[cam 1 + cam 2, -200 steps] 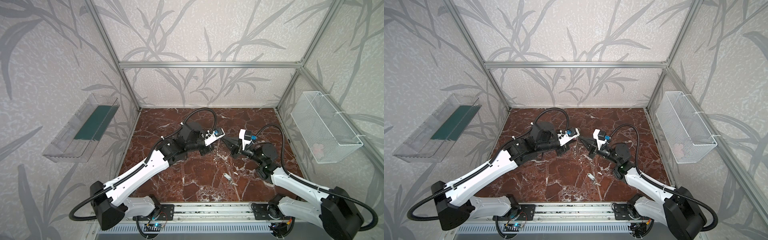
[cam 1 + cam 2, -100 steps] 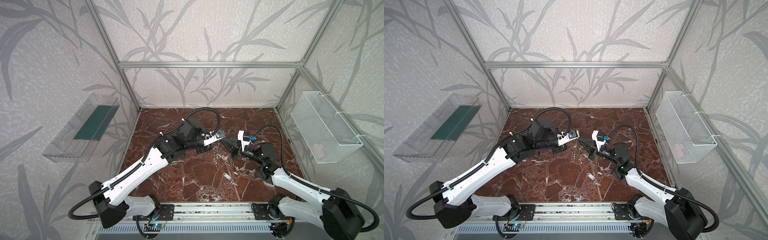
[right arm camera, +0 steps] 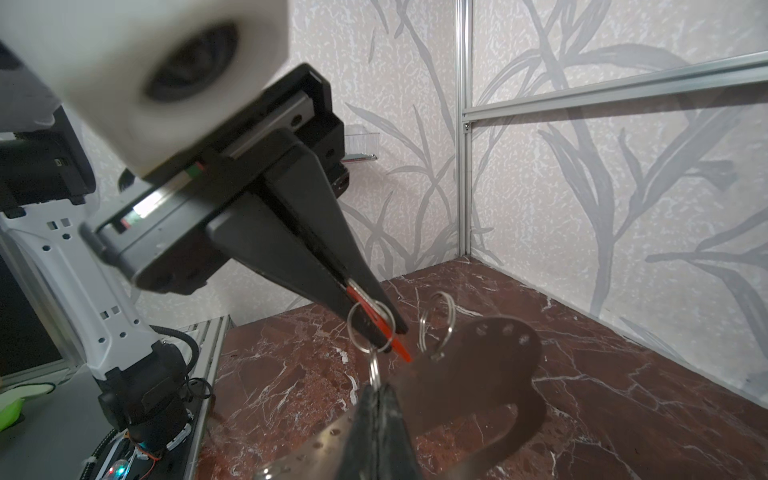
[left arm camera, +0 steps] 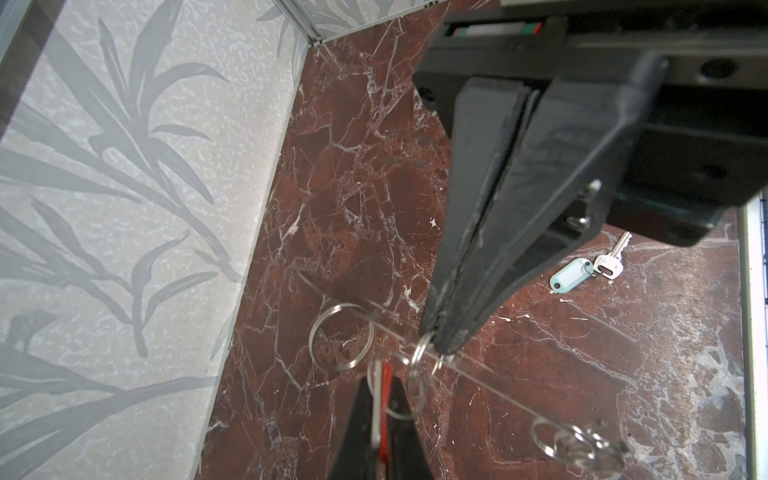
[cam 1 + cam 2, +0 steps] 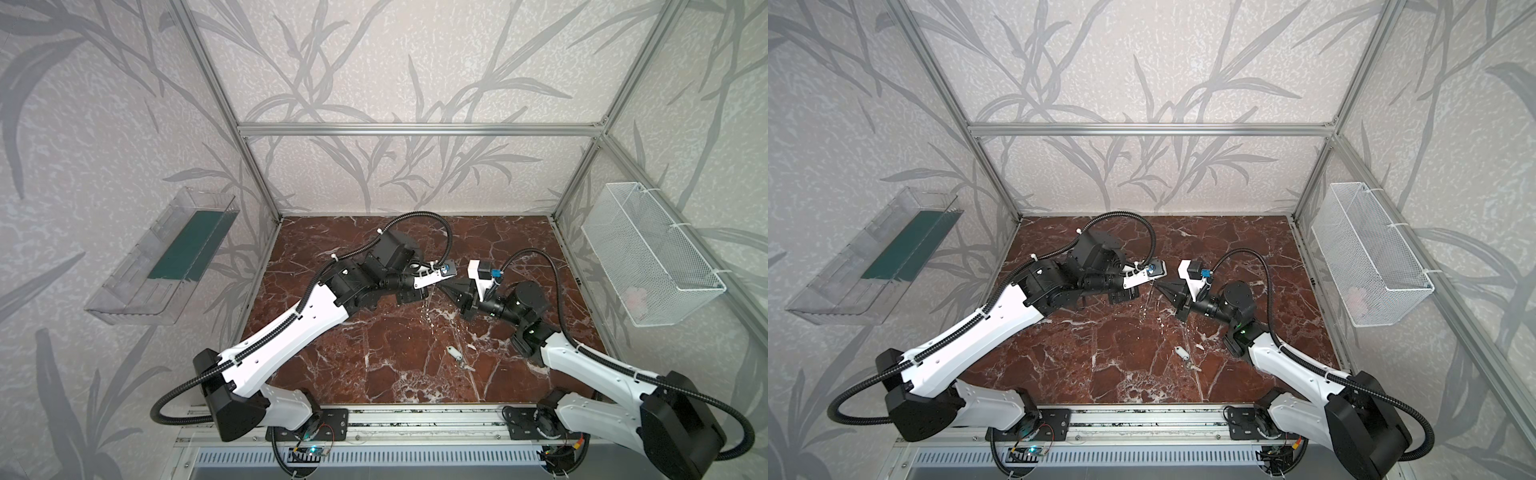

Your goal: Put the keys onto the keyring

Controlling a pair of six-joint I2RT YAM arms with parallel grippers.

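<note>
Both arms meet in the air over the middle of the red marble counter (image 5: 374, 365). The left tool (image 3: 395, 332) is closed tight on the red tag (image 3: 400, 352) of one key. The tag's end pokes out past the tips and a silver ring (image 3: 370, 328) loops around them. That key's blade cannot be made out.

Just beside it, the right tool (image 4: 438, 347) is closed on the edge of the keyring (image 3: 490, 374), a flat grey plate held clear of the counter. Other silver rings (image 4: 340, 336) hang from the small holes along its edge. The red tag is very near the plate, but whether they touch cannot be told.

The second key (image 4: 609, 264) lies flat on the counter with its pale tag (image 4: 569, 274) attached. It is well apart from both tools, toward the front on the right arm's side.

A clear tray (image 5: 137, 286) is fixed to the left wall, and a dark green sheet (image 5: 191, 245) lies along its bottom. A white wire basket (image 5: 623, 232) hangs on the right wall. Low inside it sits a small pinkish thing (image 5: 636, 296), too faint to identify.
</note>
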